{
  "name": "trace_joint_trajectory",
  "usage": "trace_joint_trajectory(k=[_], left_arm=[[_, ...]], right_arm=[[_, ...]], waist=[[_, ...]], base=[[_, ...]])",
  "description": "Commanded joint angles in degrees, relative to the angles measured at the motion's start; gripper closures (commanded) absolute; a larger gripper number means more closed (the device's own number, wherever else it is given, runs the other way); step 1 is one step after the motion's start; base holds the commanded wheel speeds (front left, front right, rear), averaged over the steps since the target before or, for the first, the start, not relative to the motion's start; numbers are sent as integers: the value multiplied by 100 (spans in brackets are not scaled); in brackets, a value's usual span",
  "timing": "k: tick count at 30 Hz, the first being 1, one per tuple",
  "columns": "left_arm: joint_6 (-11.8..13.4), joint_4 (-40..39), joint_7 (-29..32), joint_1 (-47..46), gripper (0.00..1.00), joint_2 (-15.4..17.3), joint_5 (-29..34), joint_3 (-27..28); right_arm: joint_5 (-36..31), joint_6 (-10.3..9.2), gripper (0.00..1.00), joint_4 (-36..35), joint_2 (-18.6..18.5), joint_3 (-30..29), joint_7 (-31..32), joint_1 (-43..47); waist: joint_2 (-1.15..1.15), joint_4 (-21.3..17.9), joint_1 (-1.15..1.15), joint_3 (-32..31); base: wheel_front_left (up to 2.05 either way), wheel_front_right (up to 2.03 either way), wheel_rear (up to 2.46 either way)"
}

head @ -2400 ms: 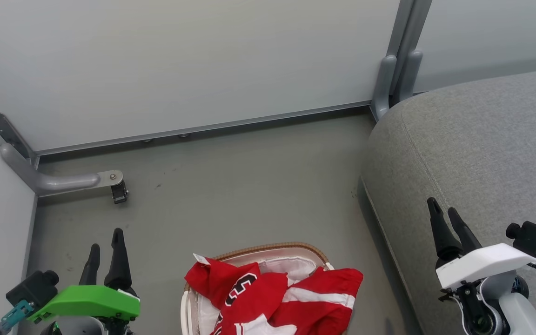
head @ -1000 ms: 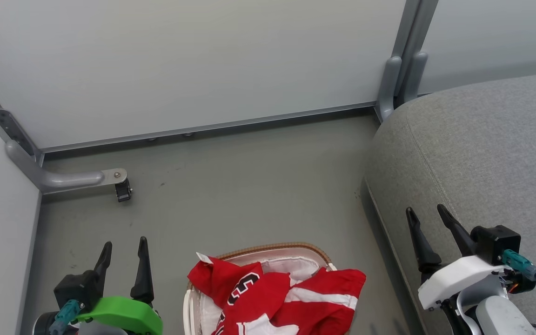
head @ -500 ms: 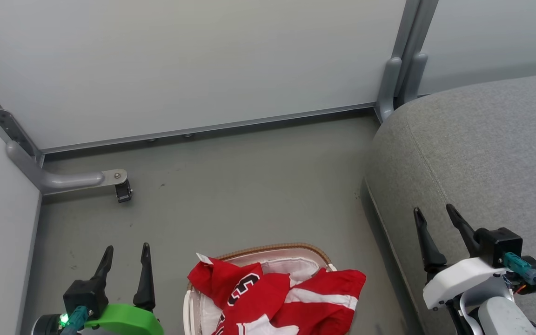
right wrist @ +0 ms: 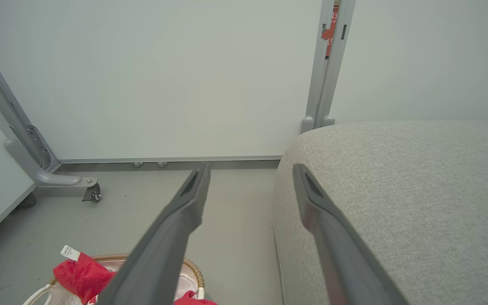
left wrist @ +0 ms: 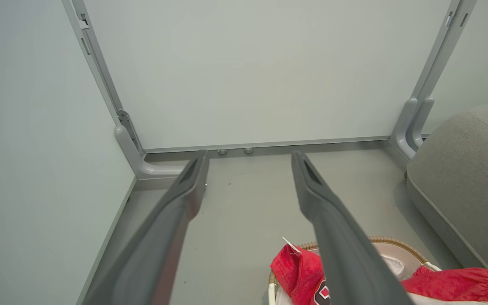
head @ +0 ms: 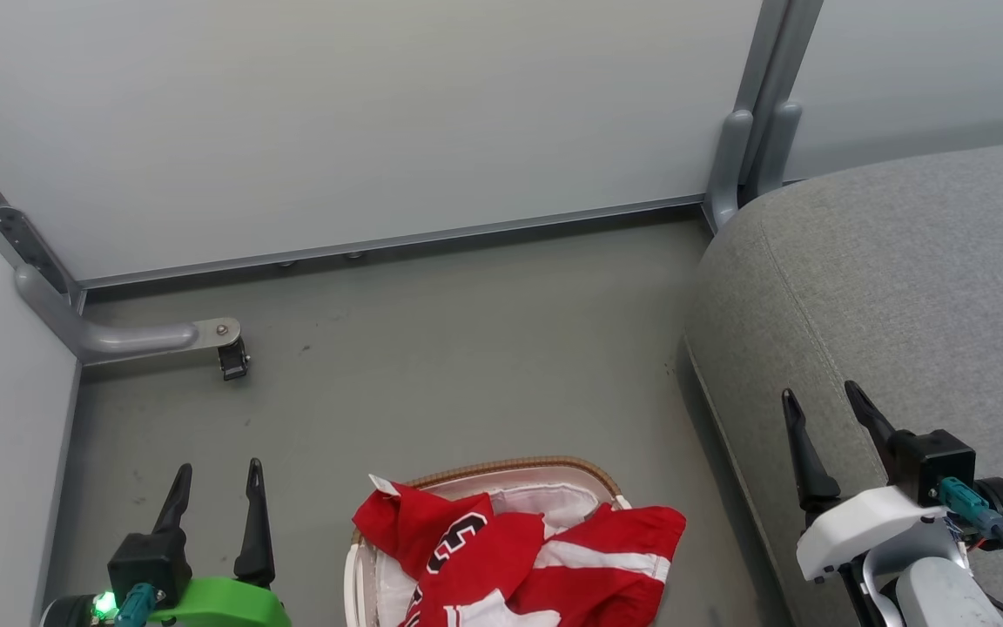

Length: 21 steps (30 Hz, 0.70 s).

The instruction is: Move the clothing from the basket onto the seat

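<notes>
Grey floor (head: 432, 348) boxed by pale panels (head: 380, 113) carries the basket (head: 514, 462), set between the two arms. Both the left pincer (head: 218, 468) and the right pincer (head: 818, 392) stand spread wide and empty, presumably poised for a first grab. Red clothing (head: 536, 557) heaps in the basket, right of the left pincer, one piece spilling over the rim toward the seat (head: 902, 261). The seat appears to lie just beneath the right pincer, handy for the drop.
</notes>
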Motion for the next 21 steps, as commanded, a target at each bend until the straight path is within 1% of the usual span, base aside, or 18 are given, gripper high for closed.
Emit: trace_joint_trajectory(k=[1, 11, 21], left_arm=[[-26, -15, -55, 94, 0, 1, 134, 21], [-53, -17, -51, 83, 0, -4, 8, -116], [-78, 129, -50, -197, 0, -2, -189, -496]], right_arm=[[-121, -2, 0, 27, 8, -25, -61, -30], [-84, -2, 0, 7, 26, 12, -59, -56], [41, -3, 0, -187, 9, 253, -59, -298]], waist=[[0, 1, 0, 3], [0, -37, 0, 74], [0, -206, 0, 543]], base=[[0, 0, 0], [0, 0, 0], [0, 0, 0]])
